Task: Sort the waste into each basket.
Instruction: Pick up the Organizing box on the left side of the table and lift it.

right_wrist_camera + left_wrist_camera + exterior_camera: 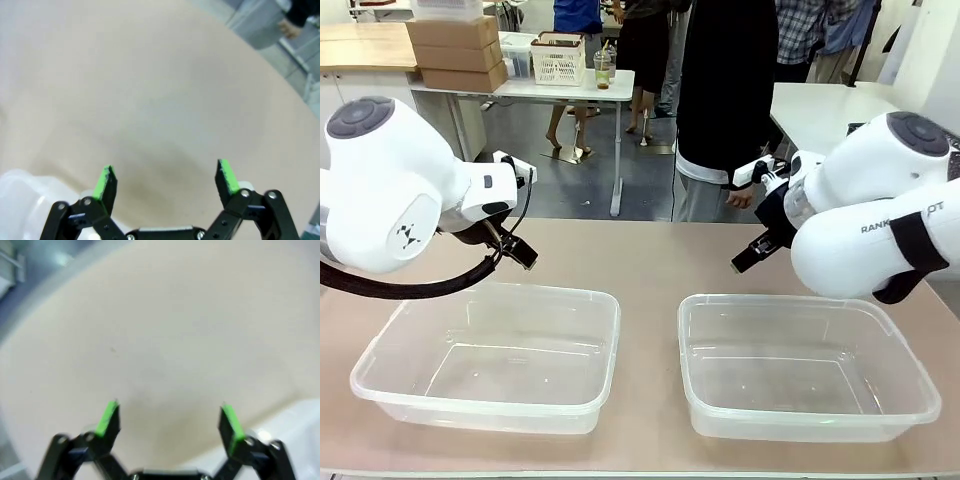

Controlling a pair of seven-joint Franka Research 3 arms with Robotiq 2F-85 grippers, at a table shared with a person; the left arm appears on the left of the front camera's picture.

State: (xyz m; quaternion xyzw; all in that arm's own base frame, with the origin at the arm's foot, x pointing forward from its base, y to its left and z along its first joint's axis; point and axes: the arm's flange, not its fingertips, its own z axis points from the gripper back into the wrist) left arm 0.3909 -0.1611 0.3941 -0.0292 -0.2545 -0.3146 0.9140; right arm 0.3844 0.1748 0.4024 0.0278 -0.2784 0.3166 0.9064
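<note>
Two clear plastic baskets sit on the beige table, one at the left and one at the right, both with nothing inside. The waste is out of view. My left gripper hangs above the far edge of the left basket. In the left wrist view this gripper is open over bare table, with a basket corner at the lower right. My right gripper hovers behind the right basket. The right wrist view shows that gripper open, a basket corner at lower left.
A person in a dark top stands at the far side of the table, one hand near my right arm. Behind are a white table with cardboard boxes and a white crate.
</note>
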